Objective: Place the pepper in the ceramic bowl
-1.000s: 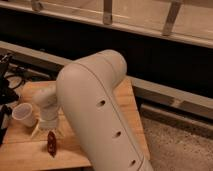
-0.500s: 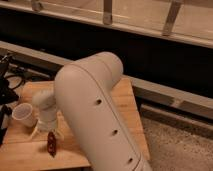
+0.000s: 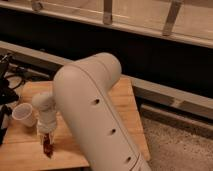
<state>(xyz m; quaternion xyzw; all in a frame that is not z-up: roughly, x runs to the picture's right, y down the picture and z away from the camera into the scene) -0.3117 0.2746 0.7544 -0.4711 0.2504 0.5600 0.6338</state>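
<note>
My gripper points down over the front left of the wooden table, at the end of the large cream arm. It is closing on the small dark red pepper, which stands upright between the fingers, on the table top. The ceramic bowl is not visible; the arm hides much of the table.
A small white cup stands on the table just left of the gripper. Dark cables and equipment lie at the far left. A dark wall and a metal rail run behind the table. Speckled floor lies to the right.
The arm has shifted slightly to the left. The gripper and pepper stay at nearly the same spot beside the white cup.
</note>
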